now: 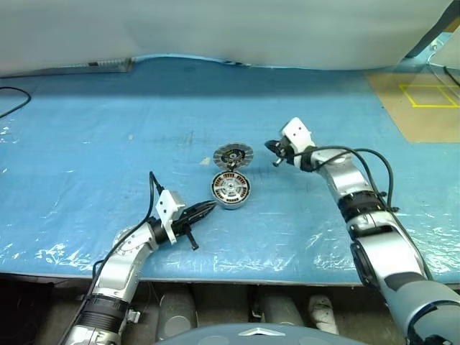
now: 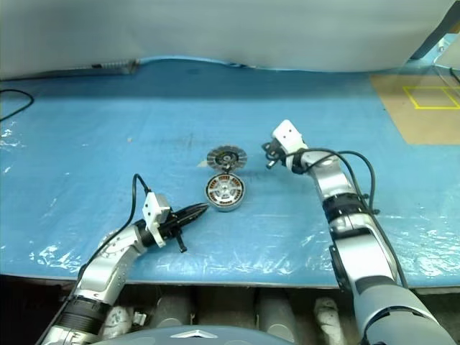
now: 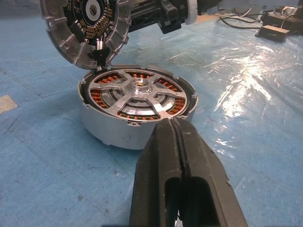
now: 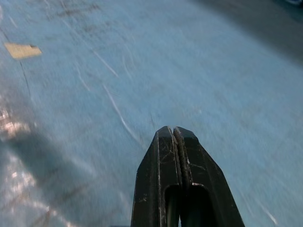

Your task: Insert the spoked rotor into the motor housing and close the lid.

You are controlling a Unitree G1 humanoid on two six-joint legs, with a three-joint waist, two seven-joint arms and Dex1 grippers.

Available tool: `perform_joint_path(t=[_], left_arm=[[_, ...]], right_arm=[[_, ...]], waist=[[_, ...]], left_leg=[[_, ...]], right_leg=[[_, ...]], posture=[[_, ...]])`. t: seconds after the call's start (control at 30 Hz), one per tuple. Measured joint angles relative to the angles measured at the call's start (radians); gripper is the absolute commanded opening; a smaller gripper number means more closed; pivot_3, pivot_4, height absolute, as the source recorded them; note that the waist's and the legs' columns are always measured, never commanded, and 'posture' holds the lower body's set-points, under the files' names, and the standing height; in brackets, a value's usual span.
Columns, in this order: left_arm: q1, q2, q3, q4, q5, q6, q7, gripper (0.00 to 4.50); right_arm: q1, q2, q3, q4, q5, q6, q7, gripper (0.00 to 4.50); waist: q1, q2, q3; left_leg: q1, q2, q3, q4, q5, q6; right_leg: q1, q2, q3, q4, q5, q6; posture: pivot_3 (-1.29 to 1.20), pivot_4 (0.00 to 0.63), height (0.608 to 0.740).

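Our left gripper (image 3: 179, 124) and right gripper (image 1: 274, 149) have closed, empty fingers; we risk knocking the propped lid (image 1: 233, 155) off the motor housing (image 1: 231, 190), where the spoked rotor (image 3: 138, 92) sits

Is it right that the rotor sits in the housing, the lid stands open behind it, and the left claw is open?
Not quite. The left claw is shut, as the left wrist view shows. The spoked rotor does sit in the motor housing, and the lid stands open.
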Motion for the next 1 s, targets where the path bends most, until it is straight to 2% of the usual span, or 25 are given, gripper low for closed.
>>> perform_joint_path(t=[0.13, 0.23, 0.33, 0.5, 0.77, 1.0], left_arm=[[-0.001, -0.002, -0.006, 0.000, 0.013, -0.001, 0.020, 0.02], [-0.002, -0.002, -0.006, -0.004, 0.015, 0.005, 0.037, 0.02], [-0.005, -0.001, -0.005, -0.020, 0.015, 0.023, 0.057, 0.02], [-0.013, 0.001, -0.003, -0.041, 0.012, 0.049, 0.078, 0.02], [-0.020, 0.012, 0.011, -0.046, 0.012, 0.061, 0.092, 0.02], [0.008, 0.018, 0.013, -0.059, -0.007, 0.080, 0.082, 0.02]], right_arm=[[-0.071, 0.042, -0.018, 0.075, 0.024, -0.043, 0.102, 0.00], [-0.076, 0.068, -0.026, 0.058, 0.077, -0.026, 0.219, 0.00], [-0.067, 0.085, -0.031, -0.029, 0.144, 0.058, 0.351, 0.00], [0.008, 0.078, -0.012, -0.206, 0.194, 0.185, 0.477, 0.00], [0.179, 0.061, 0.022, -0.407, 0.199, 0.304, 0.473, 0.00], [0.309, 0.102, 0.022, -0.534, 0.200, 0.351, 0.341, 0.00]], waist=[[0.001, 0.000, 0.000], [0.001, 0.000, 0.000], [0.001, 0.001, 0.000], [0.006, 0.000, 0.000], [0.005, 0.000, 0.000], [0.004, 0.000, 0.000]], left_leg=[[0.000, 0.002, 0.000, 0.003, 0.000, 0.001], [-0.001, 0.003, 0.000, 0.005, -0.001, 0.001], [-0.001, 0.004, 0.000, 0.006, -0.001, 0.001], [-0.001, 0.004, 0.000, 0.006, 0.000, 0.001], [-0.001, 0.004, 0.000, 0.006, -0.001, 0.001], [0.000, 0.003, 0.000, 0.005, -0.001, -0.002]], right_leg=[[0.000, 0.000, -0.001, 0.003, -0.001, -0.001], [0.000, 0.000, -0.001, 0.004, -0.001, -0.001], [0.000, 0.001, -0.001, 0.005, -0.001, -0.001], [0.000, 0.001, -0.002, 0.004, -0.001, -0.001], [0.000, 0.001, -0.001, 0.004, -0.001, -0.001], [0.000, 0.001, -0.001, 0.004, -0.001, -0.001]], posture=[[0.00, 0.150, 0.740], [0.00, 0.150, 0.740], [0.00, 0.150, 0.740], [0.00, 0.150, 0.740], [0.00, 0.150, 0.740], [0.00, 0.150, 0.740]])
